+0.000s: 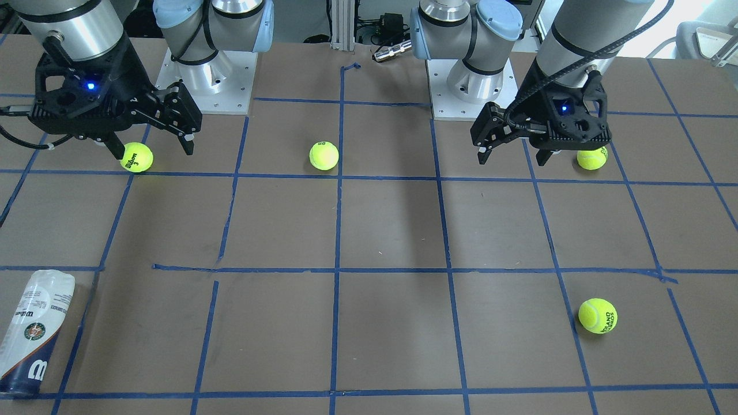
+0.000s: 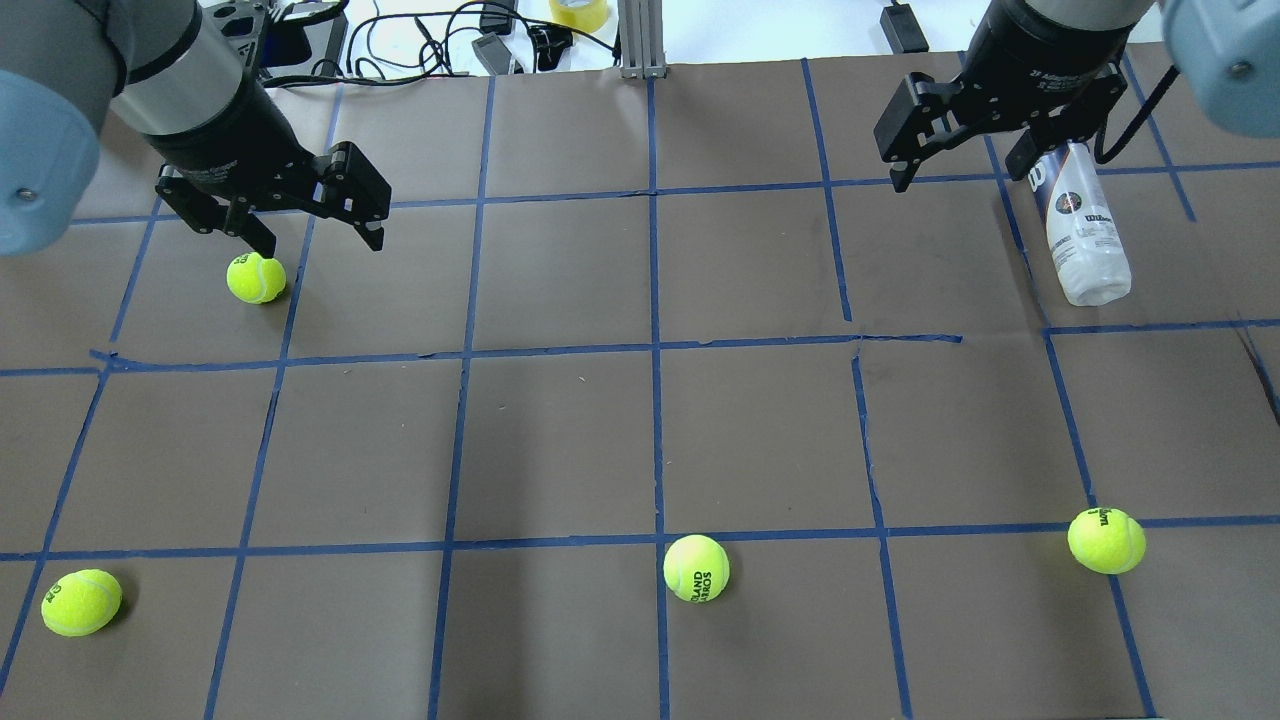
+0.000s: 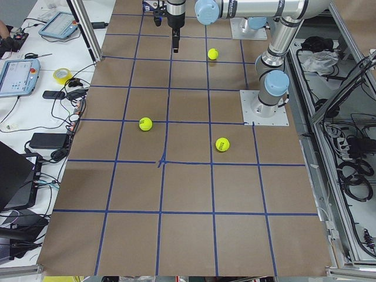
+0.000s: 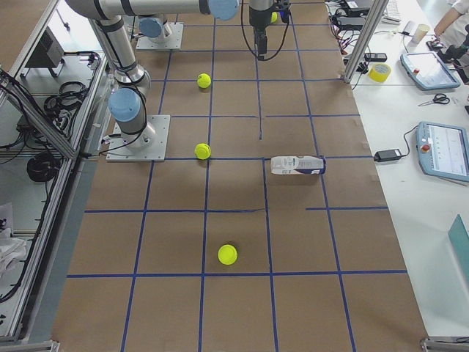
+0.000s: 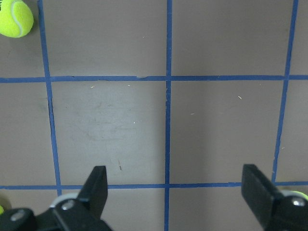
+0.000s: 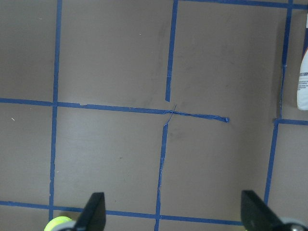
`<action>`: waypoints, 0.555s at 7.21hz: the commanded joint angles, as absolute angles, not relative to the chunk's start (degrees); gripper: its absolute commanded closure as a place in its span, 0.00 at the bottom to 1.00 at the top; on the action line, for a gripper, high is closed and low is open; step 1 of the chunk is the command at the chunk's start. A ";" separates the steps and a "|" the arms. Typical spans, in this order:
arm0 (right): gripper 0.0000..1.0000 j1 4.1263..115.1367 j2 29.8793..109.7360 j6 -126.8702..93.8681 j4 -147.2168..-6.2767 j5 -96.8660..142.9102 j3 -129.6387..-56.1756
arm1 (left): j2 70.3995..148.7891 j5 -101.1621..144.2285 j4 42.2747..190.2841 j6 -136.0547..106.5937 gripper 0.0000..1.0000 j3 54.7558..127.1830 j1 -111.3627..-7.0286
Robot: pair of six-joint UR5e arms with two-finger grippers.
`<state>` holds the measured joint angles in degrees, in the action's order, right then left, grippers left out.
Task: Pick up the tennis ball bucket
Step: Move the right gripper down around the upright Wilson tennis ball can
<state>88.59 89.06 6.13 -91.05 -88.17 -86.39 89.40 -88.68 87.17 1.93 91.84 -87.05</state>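
The tennis ball bucket is a clear can with a white and navy label. It lies on its side near the table's edge far from me, on my right; it also shows in the overhead view and the exterior right view. Only its end shows at the right wrist view's edge. My right gripper hangs open and empty high above the table, apart from the bucket. My left gripper is open and empty above the other side. Both wrist views show the fingers spread wide.
Several yellow-green tennis balls lie loose on the brown, blue-taped table: one below my right gripper, one mid-table near the bases, one below my left gripper, one farther out on my left. Cables and tablets lie beyond the far edge.
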 commanded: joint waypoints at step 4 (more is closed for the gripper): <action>0.00 88.16 88.24 6.76 -91.14 -89.20 -86.40 | 89.38 -88.68 87.36 1.85 0.00 91.85 -86.92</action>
